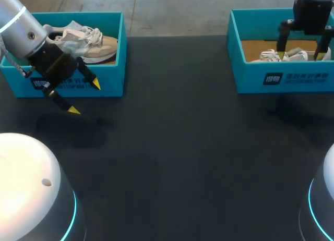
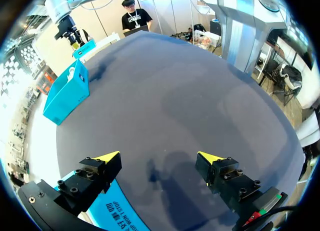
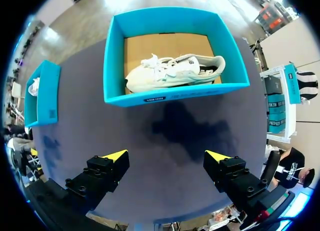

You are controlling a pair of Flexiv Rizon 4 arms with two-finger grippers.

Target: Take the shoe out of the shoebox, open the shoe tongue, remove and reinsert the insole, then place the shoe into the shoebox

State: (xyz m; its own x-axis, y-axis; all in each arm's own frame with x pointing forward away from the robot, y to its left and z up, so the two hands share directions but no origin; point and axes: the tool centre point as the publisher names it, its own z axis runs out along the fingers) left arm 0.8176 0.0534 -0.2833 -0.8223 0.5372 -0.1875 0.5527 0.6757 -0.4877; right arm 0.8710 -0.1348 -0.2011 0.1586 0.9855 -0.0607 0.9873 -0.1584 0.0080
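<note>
Two teal shoeboxes stand at the table's far edge. The left shoebox point(image 1: 111, 79) holds a white and beige shoe point(image 1: 88, 43). My left gripper point(image 1: 83, 97) hangs open just in front of that box, with nothing between its fingers. In the left wrist view the left gripper point(image 2: 159, 158) faces bare table. The right shoebox point(image 1: 250, 76) holds a white shoe point(image 1: 289, 55) standing on its sole. My right gripper point(image 1: 302, 56) hovers open in front of that box. In the right wrist view the right gripper point(image 3: 166, 156) is above the table, and the shoe point(image 3: 172, 71) lies ahead in the box point(image 3: 112, 66).
The dark table point(image 1: 182, 147) stretches wide between the two boxes. White rounded robot bases point(image 1: 26, 189) sit at the near corners. The right wrist view shows the left shoebox point(image 3: 42, 93) far to the side. The left wrist view shows the right shoebox point(image 2: 67, 93) off to the left.
</note>
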